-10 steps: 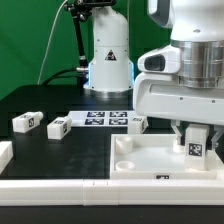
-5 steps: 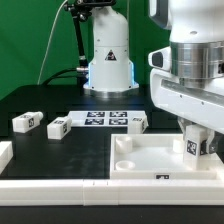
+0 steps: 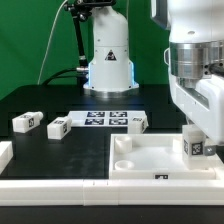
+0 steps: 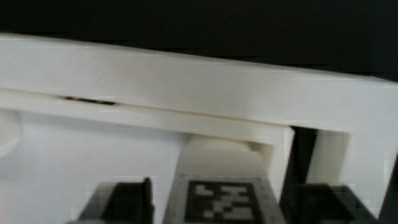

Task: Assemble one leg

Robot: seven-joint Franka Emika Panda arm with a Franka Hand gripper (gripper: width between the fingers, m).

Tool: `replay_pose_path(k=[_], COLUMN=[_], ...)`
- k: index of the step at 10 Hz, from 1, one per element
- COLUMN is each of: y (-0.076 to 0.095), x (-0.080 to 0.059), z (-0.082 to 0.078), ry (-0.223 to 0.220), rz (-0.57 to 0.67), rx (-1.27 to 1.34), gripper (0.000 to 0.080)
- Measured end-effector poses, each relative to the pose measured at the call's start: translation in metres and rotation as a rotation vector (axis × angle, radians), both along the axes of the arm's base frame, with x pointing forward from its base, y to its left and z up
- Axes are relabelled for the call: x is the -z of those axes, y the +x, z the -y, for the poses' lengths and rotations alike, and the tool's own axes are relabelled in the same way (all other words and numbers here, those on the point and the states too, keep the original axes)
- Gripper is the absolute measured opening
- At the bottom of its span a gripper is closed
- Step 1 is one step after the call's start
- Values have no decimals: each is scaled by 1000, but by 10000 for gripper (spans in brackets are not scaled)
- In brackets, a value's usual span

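One arm reaches straight down at the exterior view's right, its gripper [image 3: 198,143] closed on a leg [image 3: 196,146] held upright over the tray's [image 3: 150,160] near right corner; tag [image 4: 219,198] faces out between the fingers [image 4: 128,200].

At frame right, the claw [image 3: 197,143] holds a leg [image 3: 195,146] over the tray [image 3: 150,160]; three legs [image 3: 26,122] and the marker board [image 3: 105,118] lie mid-left on the bench [image 3: 60,150].
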State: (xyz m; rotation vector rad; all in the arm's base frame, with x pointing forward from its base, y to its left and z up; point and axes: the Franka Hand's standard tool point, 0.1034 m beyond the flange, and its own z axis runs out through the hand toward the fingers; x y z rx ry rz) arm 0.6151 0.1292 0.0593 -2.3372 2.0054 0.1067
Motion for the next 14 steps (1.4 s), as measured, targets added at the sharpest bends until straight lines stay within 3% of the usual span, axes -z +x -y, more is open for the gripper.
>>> replay_pose_path(k=[1, 2, 3, 8, 14], y=[0, 2, 3, 4, 6], x=[-2, -3, -3, -3, -4], z=[0, 1, 3, 3, 6], ry=[2, 3, 6, -17, 0], rz=[-16, -6, 7, 41, 64], rx=[-25, -97, -240, -858, -1375], gripper=[404, 582, 638, 649, 649])
